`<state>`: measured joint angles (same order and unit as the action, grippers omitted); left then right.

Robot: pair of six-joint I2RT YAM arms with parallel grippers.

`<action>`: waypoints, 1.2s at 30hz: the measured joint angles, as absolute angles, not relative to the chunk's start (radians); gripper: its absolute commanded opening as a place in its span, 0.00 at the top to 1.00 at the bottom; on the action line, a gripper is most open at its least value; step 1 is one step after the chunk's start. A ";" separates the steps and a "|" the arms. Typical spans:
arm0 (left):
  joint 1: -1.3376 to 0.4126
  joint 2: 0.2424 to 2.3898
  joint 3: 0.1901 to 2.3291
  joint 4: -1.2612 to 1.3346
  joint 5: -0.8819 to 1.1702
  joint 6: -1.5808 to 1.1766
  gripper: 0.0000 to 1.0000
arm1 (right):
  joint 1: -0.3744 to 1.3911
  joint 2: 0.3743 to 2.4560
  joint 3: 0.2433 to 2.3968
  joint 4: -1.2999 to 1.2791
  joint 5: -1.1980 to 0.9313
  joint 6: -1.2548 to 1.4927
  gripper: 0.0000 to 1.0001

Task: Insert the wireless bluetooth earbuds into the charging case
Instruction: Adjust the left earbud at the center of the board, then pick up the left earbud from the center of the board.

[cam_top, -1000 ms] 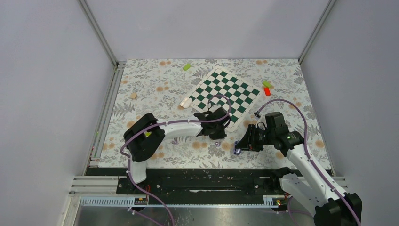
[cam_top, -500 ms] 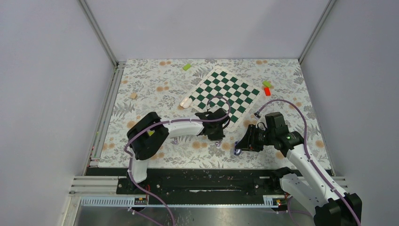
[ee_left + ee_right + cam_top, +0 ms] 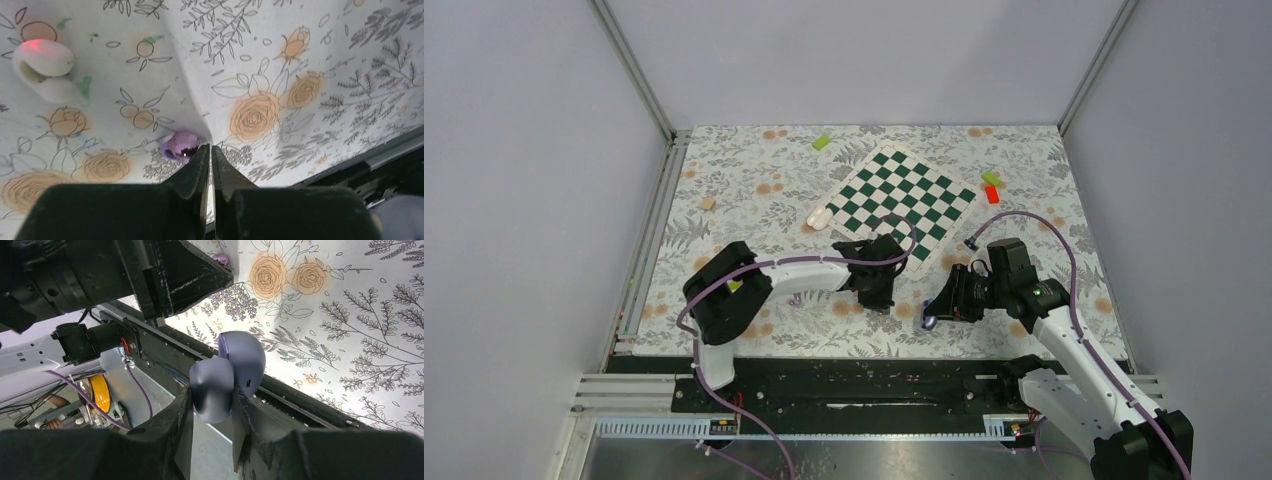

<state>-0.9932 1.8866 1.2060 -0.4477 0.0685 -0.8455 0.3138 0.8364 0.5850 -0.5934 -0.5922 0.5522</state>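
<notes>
My right gripper (image 3: pixel 212 396) is shut on a lavender clamshell charging case (image 3: pixel 241 359) with a small port. It holds the case open, above the table's near edge, and the case also shows in the top view (image 3: pixel 927 320). A glossy purple earbud (image 3: pixel 180 144) lies on the flowered cloth, touching the left side of my left gripper's (image 3: pixel 210 147) tips. The left jaws are pressed almost together with nothing between them, at the foot of a raised cloth fold. The bud also shows far off in the right wrist view (image 3: pixel 221 259). I see a second bud farther left on the cloth, by my left forearm in the top view.
A white rounded object with a red glow (image 3: pixel 42 67) lies up-left of the bud. A white oval pebble (image 3: pixel 820 218) sits at the chessboard's (image 3: pixel 904 195) left edge. Green and red blocks (image 3: pixel 991 187) lie at its right. The black rail (image 3: pixel 844 350) runs along the near edge.
My left gripper has shifted a little left and nearer over the cloth. The right arm and the case have not moved.
</notes>
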 measured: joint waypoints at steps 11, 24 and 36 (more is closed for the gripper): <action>-1.008 1.705 1.206 -0.525 0.066 -0.730 0.77 | 0.314 0.831 0.585 -0.593 -0.592 0.558 1.00; -0.960 1.717 1.164 -0.541 -0.001 -0.820 0.68 | 0.314 0.831 0.585 -0.593 -0.593 0.558 1.00; -0.961 1.781 1.119 -0.495 -0.008 -0.893 0.67 | 0.314 0.841 0.585 -0.593 -0.593 0.558 1.00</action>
<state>-0.9611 1.7813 1.1187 -0.4950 -0.0082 -0.8928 0.3138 0.8410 0.5850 -0.5930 -0.5934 0.5575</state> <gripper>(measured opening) 0.327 0.329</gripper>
